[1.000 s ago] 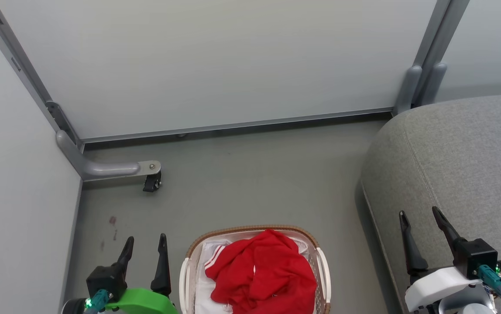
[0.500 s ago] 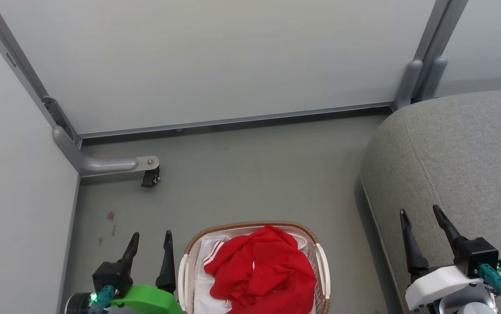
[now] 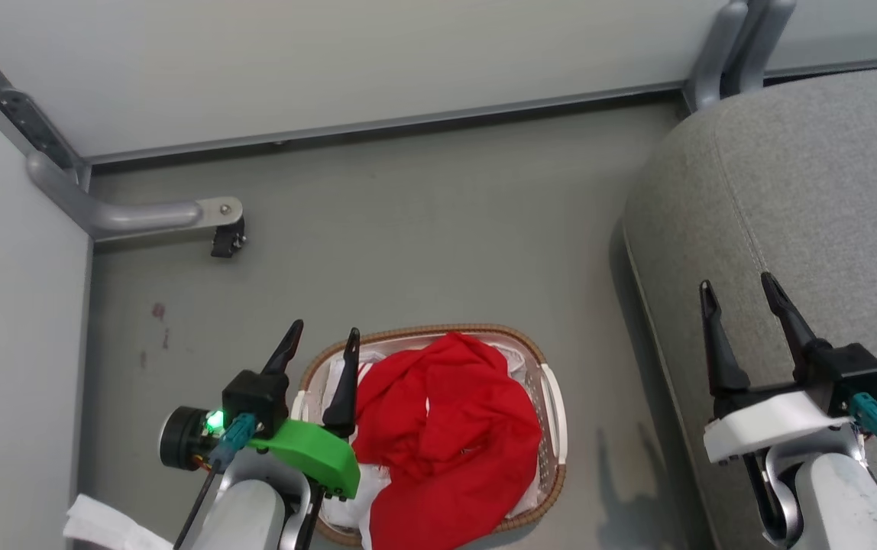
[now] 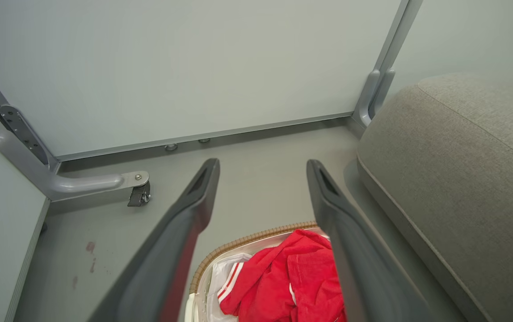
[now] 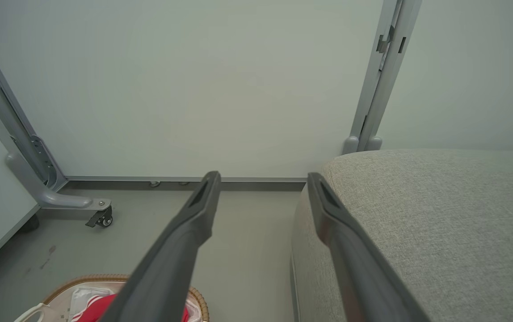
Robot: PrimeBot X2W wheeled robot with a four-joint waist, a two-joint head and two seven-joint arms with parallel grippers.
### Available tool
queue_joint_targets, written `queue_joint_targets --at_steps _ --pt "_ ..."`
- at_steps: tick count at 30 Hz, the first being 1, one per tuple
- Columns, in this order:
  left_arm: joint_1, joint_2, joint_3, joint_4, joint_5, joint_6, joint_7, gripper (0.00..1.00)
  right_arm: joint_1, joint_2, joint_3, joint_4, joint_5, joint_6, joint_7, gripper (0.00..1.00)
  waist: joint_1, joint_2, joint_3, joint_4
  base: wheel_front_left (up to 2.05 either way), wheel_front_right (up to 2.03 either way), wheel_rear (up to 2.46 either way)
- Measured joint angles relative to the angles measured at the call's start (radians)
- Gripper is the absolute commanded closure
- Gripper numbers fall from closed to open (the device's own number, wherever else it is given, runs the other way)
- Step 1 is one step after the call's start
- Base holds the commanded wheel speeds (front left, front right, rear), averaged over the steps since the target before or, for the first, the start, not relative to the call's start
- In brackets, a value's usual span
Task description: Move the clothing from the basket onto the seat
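The red clothing (image 3: 446,435) with white striped trim lies heaped in the basket (image 3: 542,359), a white oval with a brown woven rim standing on the floor. My left gripper (image 3: 324,336) is open over the basket's left rim, its right finger above the garment's edge, touching nothing. From the left wrist the clothing (image 4: 283,286) and basket (image 4: 243,243) sit below between my open fingers (image 4: 203,188). The grey seat (image 3: 813,168) fills the right side. My right gripper (image 3: 736,286) hangs open over the seat's left side. The right wrist view shows the seat (image 5: 439,214) and the basket (image 5: 86,279).
White partition panels on grey frames close off the back and left. A panel foot with a black caster (image 3: 226,238) juts onto the floor at the left. Bare grey floor lies between the basket and the seat (image 4: 453,161). A white paper scrap (image 3: 95,523) shows by my left arm.
The head camera has tilted down, so the scene shifted up. My left gripper has moved right and forward, from beside the basket to over its left rim. The right gripper stays open over the seat.
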Motion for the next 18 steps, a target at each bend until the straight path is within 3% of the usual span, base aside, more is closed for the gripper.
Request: queue_joint_targets --at_steps 18 --pt "-0.305 0.002 -0.224 0.365 0.11 -0.026 0.0 0.0 -0.184 -0.002 0.061 -0.035 0.083 0.0 0.0 0.0 0.0001 0.0 0.355 -0.118 0.0 0.0 0.0"
